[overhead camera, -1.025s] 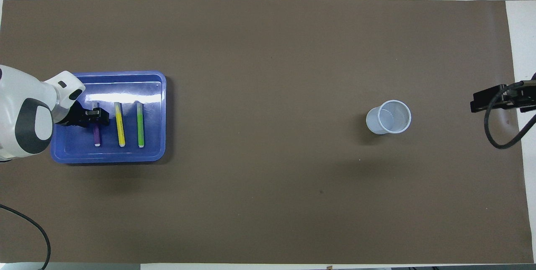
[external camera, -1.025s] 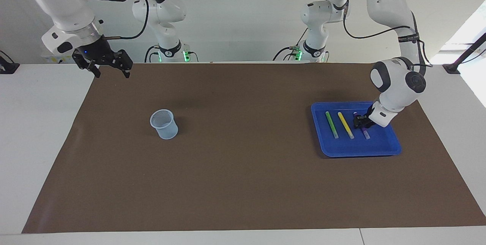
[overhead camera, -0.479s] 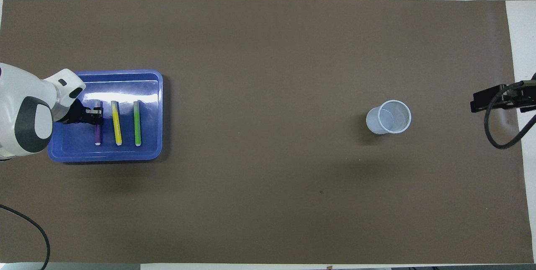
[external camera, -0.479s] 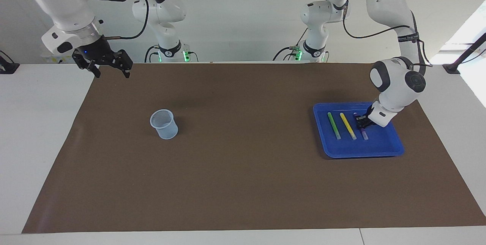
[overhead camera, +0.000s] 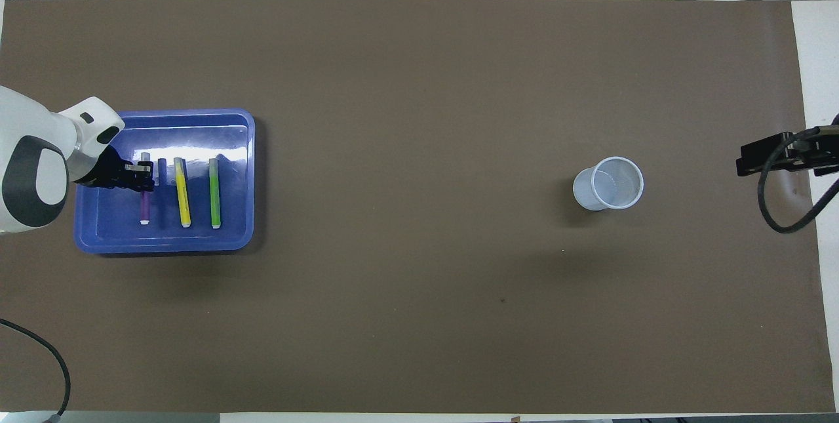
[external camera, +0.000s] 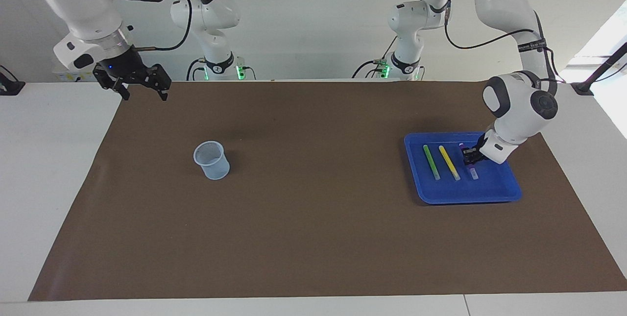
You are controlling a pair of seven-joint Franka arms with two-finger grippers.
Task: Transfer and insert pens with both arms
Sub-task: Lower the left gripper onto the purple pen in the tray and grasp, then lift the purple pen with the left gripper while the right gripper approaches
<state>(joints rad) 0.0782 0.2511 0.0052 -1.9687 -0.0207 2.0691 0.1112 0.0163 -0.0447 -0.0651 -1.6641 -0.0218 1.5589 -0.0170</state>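
Note:
Three pens are in a blue tray point(external camera: 490, 191) at the left arm's end of the table. The green pen point(external camera: 431, 161) and the yellow pen point(external camera: 448, 162) lie side by side on its floor. My left gripper point(external camera: 469, 155) is shut on the purple pen point(external camera: 472, 172) near its upper end and holds it just above the tray floor, whitish tip pointing away from the robots. In the overhead view the purple pen point(overhead camera: 143, 206) hangs from the left gripper point(overhead camera: 143, 175) beside the yellow pen point(overhead camera: 181, 192) and green pen point(overhead camera: 214, 193). My right gripper point(external camera: 142, 88) waits open over the right arm's end of the mat.
A pale translucent cup point(external camera: 211, 160) stands upright on the brown mat toward the right arm's end; it also shows in the overhead view point(overhead camera: 608, 183). The tray point(overhead camera: 164, 239) sits near the mat's edge. The bases of my two arms, with green lights, stand at the table's robot side.
The tray slid a little toward the left arm's end. The left gripper then rose and drew back slightly with the purple pen, which left the tray floor. The right arm has not moved.

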